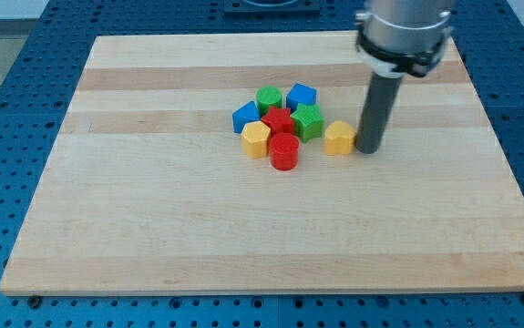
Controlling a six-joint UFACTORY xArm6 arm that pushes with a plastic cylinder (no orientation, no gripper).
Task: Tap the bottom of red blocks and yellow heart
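Tip: my tip [369,149] rests on the board [152,210], just to the view's right of the yellow heart [339,138], touching or nearly so; I cannot tell which.
Pincer: none on this arm, only a plain rod, so nothing opens or closes.
Red blocks: the red cylinder [284,151] sits at the cluster's bottom; the red star [278,121] sits in its middle.
Around: a yellow hexagon [256,139] touches the cylinder's left; a blue block [245,116], green cylinder [269,98], blue cube [301,95] and green star [308,120] ring the red star.
In the way: the green star stands between the heart and the red star.
Hidden: the arm's upper part is cut off at the view's top; the blue block's shape is hard to make out.
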